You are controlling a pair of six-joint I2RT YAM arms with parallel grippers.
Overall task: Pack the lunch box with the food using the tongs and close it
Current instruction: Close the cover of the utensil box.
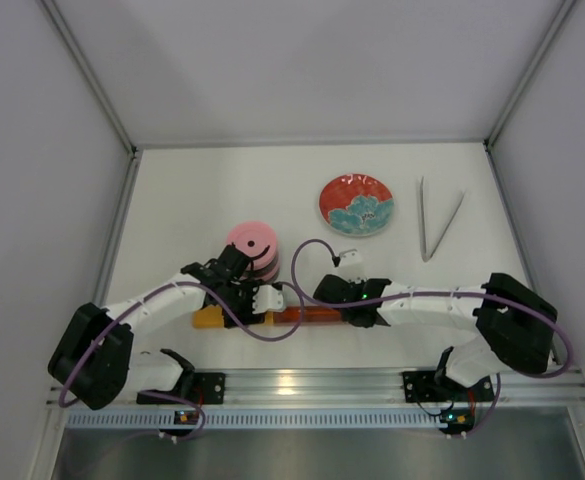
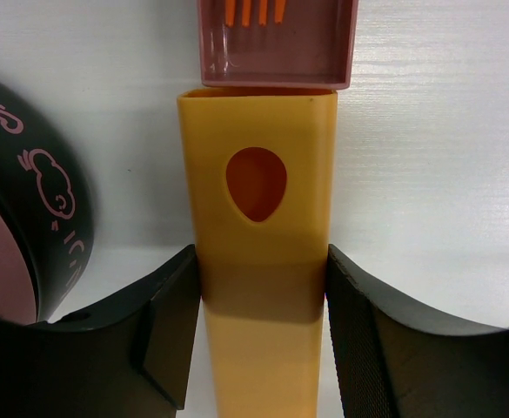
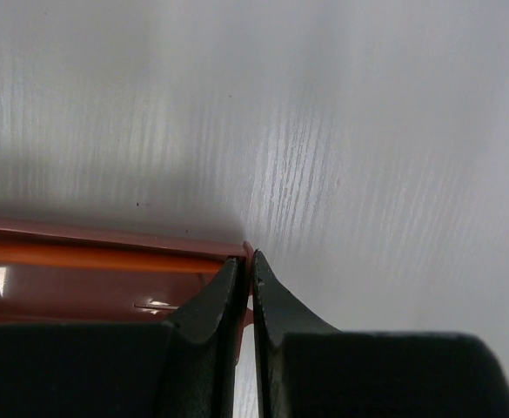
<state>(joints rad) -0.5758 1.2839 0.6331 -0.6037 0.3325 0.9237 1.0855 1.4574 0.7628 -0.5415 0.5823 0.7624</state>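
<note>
While both arms crowd the near strip of the table (image 1: 212, 190), we see the tongs (image 1: 444, 228) lying well apart from them at the far right, untouched. They rest flat as a narrow V. The joined end points toward the arms, the two tips splay toward the far wall, and the long axis runs near to far with a slight lean. Nothing sits between their arms. Left of them lies the plate (image 1: 356, 190), red with a blue pattern, between the tongs and the lunch box (image 1: 251, 243). From above, the lunch box shows as round pink lids left of centre, just beyond the left gripper (image 2: 263, 270). In the left wrist view a dark band (image 2: 28, 218) with pink cloud drawings curves along the left edge.

Across the near strip lies a long dark-red tray (image 1: 307, 315), its long axis left to right, with a yellow sleeve (image 2: 258, 174) at its left end. The left gripper's jaws are spread to the sleeve's width and press both of its flat sides. Past the sleeve's mouth we see the tray's end, with orange fork (image 2: 254, 10) tines inside. The right gripper (image 3: 247, 270) is all but closed — it pinches the tray's thin wall at the right end.
</note>
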